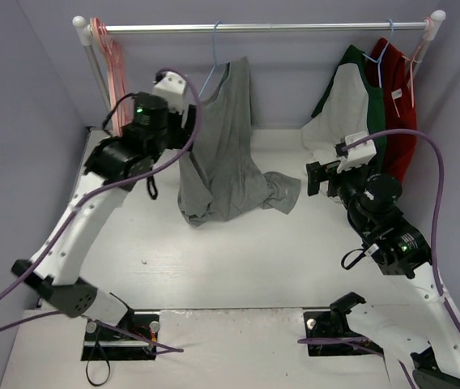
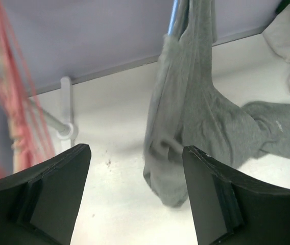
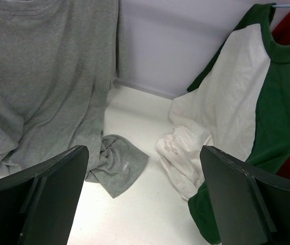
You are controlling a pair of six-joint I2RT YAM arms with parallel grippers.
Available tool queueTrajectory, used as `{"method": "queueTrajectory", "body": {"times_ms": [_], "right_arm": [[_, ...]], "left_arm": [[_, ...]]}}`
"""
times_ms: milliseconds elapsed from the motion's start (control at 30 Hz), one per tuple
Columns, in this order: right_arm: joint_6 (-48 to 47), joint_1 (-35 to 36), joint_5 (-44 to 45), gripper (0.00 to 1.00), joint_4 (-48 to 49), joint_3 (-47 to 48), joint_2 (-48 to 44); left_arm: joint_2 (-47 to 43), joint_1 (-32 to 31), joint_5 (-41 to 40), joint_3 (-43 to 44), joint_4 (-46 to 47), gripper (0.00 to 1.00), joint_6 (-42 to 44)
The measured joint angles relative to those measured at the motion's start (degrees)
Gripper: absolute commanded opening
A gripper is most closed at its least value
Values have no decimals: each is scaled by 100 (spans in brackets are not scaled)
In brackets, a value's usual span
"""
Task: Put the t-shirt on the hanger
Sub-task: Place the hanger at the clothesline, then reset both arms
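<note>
The grey t-shirt (image 1: 226, 146) hangs from the light-blue hanger (image 1: 210, 74) on the rail, bunched to one side, and its lower part and a sleeve trail onto the table. My left gripper (image 1: 188, 121) is open just left of the shirt, with nothing between its fingers. In the left wrist view the left gripper (image 2: 135, 150) faces the shirt's (image 2: 196, 112) hanging fold, and a strip of the hanger (image 2: 173, 15) shows at the top. My right gripper (image 1: 313, 178) is open to the right of the trailing sleeve. The right wrist view has the right gripper (image 3: 144, 149) empty, with the shirt (image 3: 43, 76) on its left.
The rail (image 1: 270, 27) spans the back. Pink hangers (image 1: 112, 53) hang at its left end beside the rack post (image 2: 66, 107). A white-and-green shirt (image 1: 351, 105) and a red garment (image 1: 400, 121) hang at the right, the white-and-green shirt's (image 3: 237, 102) hem resting on the table.
</note>
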Motion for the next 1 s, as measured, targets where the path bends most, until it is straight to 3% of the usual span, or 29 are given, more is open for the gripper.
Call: {"method": "queueTrajectory", "body": {"times_ms": [267, 467, 800, 1000], "right_arm": [[101, 0, 120, 100, 63, -597, -802], [483, 0, 122, 100, -166, -846, -1329], [1069, 2, 61, 100, -761, -876, -1985], [1436, 2, 11, 100, -1010, -844, -2334]], "left_arm": [[-2579, 4, 304, -1716, -402, 73, -20], [-3945, 7, 435, -3342, -699, 73, -72], [-4500, 7, 396, -4269, -957, 73, -151], [-4439, 7, 343, -4013, -997, 73, -151]]}}
